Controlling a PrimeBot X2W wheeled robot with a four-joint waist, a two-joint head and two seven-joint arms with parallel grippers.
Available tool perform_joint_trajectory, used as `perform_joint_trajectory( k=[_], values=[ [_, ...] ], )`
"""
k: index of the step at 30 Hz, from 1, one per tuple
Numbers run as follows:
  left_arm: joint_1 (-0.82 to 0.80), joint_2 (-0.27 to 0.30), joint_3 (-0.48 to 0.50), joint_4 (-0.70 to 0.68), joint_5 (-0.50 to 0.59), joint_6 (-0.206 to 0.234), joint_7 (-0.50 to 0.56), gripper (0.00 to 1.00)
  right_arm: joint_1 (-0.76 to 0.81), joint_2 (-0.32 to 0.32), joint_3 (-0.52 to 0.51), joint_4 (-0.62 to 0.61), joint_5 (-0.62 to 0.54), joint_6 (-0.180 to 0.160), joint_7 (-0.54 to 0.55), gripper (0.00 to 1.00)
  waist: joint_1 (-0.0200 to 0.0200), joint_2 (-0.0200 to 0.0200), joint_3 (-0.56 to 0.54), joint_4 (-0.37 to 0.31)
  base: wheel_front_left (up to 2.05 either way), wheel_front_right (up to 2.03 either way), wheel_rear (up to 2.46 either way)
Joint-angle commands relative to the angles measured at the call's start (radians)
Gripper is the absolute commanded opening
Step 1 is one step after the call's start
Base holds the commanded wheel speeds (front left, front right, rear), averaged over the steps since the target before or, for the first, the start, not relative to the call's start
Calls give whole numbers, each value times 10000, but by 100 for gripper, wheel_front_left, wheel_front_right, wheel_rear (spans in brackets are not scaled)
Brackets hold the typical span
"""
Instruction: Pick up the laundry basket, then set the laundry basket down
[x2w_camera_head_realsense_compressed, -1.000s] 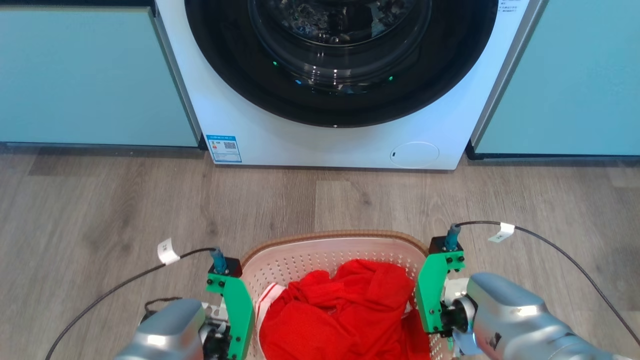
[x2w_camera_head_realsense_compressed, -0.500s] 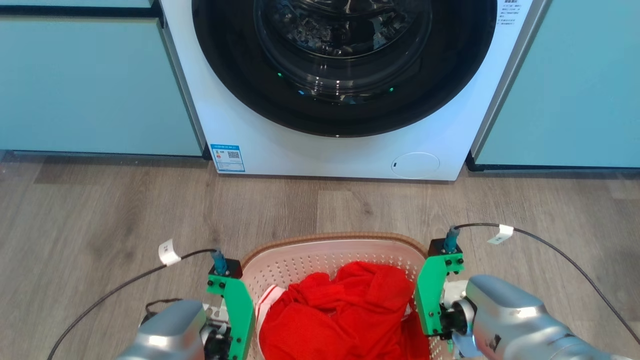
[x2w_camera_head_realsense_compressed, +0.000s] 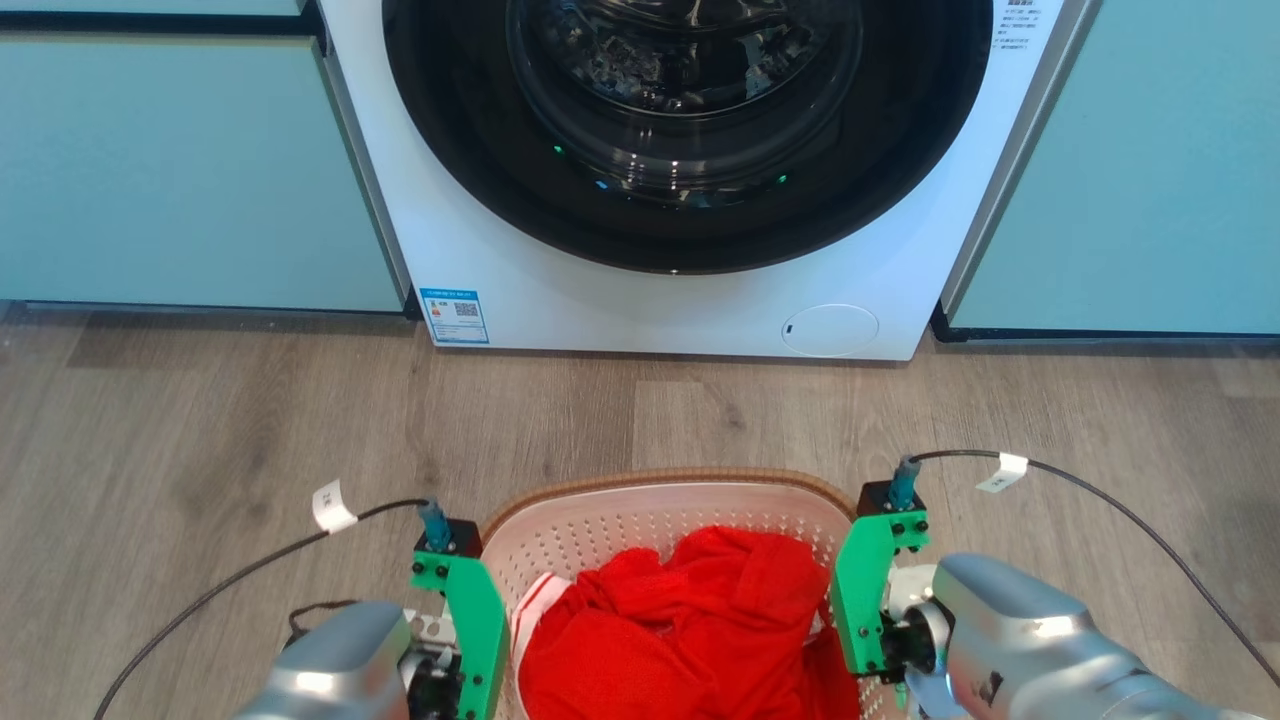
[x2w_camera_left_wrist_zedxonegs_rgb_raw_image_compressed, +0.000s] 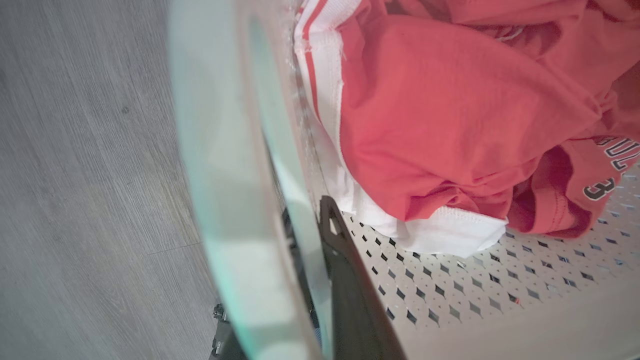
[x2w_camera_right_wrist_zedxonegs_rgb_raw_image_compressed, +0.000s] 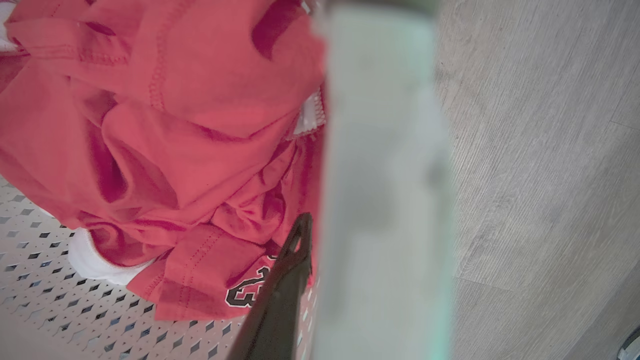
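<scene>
White perforated rounded laundry basket (x2w_camera_head_realsense_compressed: 620, 525)

Evenly bright; laundry basket (x2w_camera_left_wrist_zedxonegs_rgb_raw_image_compressed: 225, 175) rim blurred in wrist views.

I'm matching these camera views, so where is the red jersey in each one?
Head view: red jersey at bottom centre, inside the laundry basket.
Left wrist view: red jersey across the upper right.
Right wrist view: red jersey across the upper left and centre.
Shared landmark: the basket's white perforated wall.
</scene>
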Motion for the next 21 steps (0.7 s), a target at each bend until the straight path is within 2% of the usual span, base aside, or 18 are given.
perform_joint_trajectory(
  k=[1,21],
  values=[
    [-423,181,26,-34,77,10,-4,0,-405,118,112,-297,23,159,-81,0,0,-1,1,5,0,0,0],
    [-445,208,12,-39,67,10,91,0,-444,118,433,-142,465,159,-172,0,0,-1,-43,27,0,0,0]
  ],
)
